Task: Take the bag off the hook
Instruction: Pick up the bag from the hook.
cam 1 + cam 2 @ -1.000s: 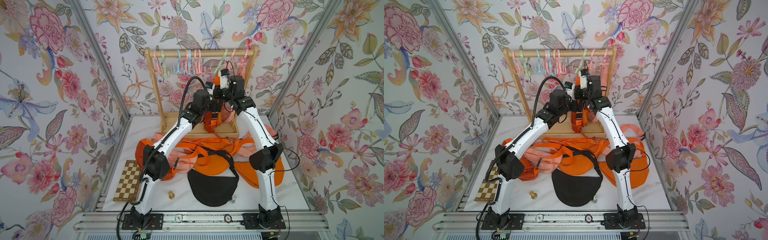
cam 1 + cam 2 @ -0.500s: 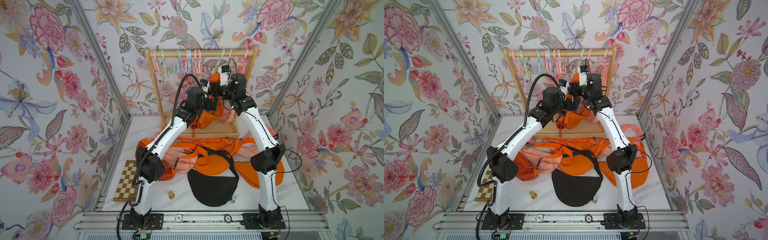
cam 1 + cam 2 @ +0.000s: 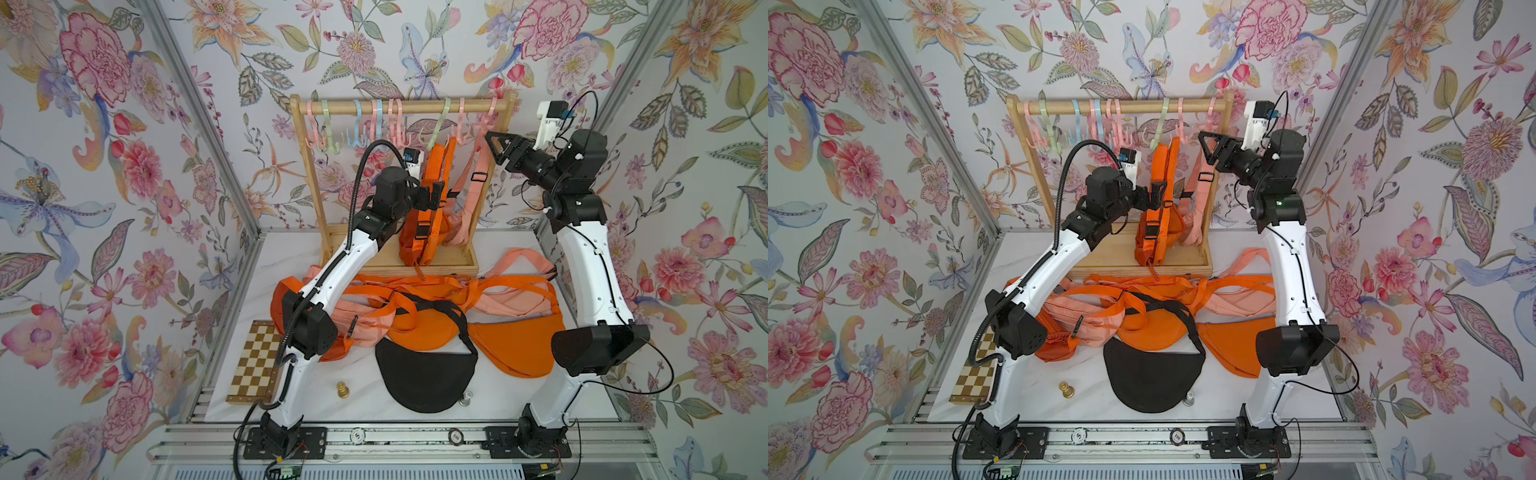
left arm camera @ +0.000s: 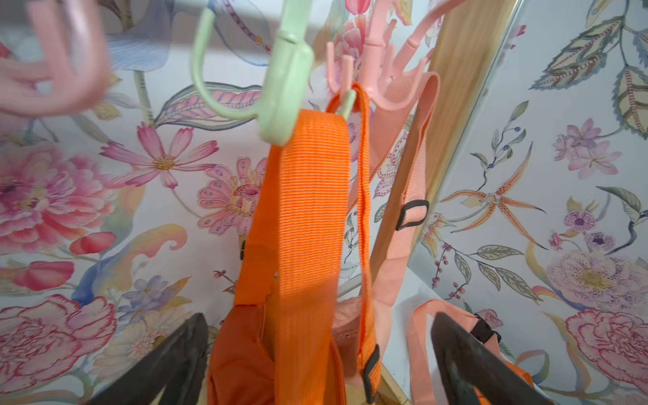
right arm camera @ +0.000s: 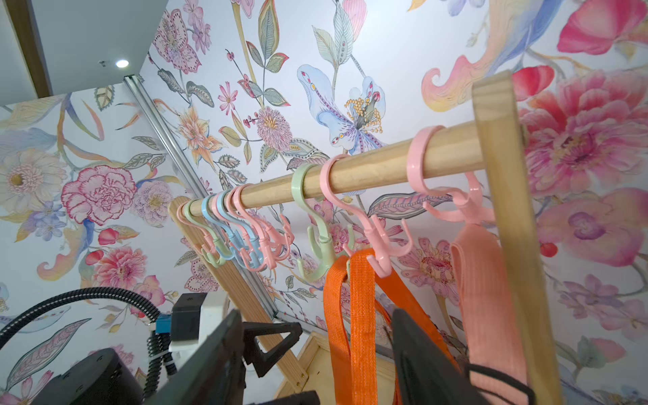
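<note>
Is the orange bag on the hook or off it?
On: the orange bag hangs by its strap, which is looped over the green hook.

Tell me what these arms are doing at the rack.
The bright orange fabric bag hangs by its strap from a pale green plastic hook on the wooden rack, not off yet. The left gripper has its fingers open on either side of the bag, gripping nothing. The right gripper, open and empty, is up by the rack's end post beside a peach strap.

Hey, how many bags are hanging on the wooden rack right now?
2. An orange bag hangs from the rail, with a peach bag beside it, next to the end post. None seems hidden.
</note>
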Robot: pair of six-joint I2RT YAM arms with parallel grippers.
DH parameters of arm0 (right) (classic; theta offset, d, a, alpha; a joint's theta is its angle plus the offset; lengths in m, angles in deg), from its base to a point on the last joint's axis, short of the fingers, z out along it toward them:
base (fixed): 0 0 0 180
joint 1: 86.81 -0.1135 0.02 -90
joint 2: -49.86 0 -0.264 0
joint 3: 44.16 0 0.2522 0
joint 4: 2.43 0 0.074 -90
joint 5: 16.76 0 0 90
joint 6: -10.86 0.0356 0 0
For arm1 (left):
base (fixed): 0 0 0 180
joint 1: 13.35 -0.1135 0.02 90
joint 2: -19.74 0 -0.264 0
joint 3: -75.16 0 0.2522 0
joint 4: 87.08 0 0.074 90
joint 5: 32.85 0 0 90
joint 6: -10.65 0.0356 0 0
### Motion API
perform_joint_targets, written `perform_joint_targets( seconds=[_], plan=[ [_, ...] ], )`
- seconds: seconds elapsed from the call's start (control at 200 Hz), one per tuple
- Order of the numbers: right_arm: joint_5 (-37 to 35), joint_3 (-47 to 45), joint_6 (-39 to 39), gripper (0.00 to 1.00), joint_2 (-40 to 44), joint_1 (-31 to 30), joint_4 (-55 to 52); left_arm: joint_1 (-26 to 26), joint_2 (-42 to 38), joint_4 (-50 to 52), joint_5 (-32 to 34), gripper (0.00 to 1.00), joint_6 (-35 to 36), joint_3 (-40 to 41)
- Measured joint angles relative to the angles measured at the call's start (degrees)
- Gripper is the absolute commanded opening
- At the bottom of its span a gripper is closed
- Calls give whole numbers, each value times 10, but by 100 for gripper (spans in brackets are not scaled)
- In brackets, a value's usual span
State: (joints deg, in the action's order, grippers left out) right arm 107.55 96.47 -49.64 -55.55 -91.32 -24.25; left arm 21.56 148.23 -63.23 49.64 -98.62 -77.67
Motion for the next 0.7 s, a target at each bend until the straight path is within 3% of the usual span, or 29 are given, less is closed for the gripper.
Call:
perform_joint_targets(
  seconds=[0.19,0.305,0.39,0.46,0.5,0.701],
  plan=[
    [31,-25,19,62,-9,-1,2,24,40,-9,16,91,12,-20],
    [40,-30,20,58,-11,-7,1,22,43,-36,16,93,17,-14],
    [43,-31,10,43,-11,-20,0,15,43,-62,3,99,13,-14],
    [43,-25,-4,12,-15,-37,-14,10,42,-81,-9,100,6,-8],
    [43,-9,-11,0,-24,-48,-25,9,38,-89,-15,99,4,2],
    [50,106,-23,0,-113,-92,-57,2,-26,-113,-32,99,0,129]
  ],
)
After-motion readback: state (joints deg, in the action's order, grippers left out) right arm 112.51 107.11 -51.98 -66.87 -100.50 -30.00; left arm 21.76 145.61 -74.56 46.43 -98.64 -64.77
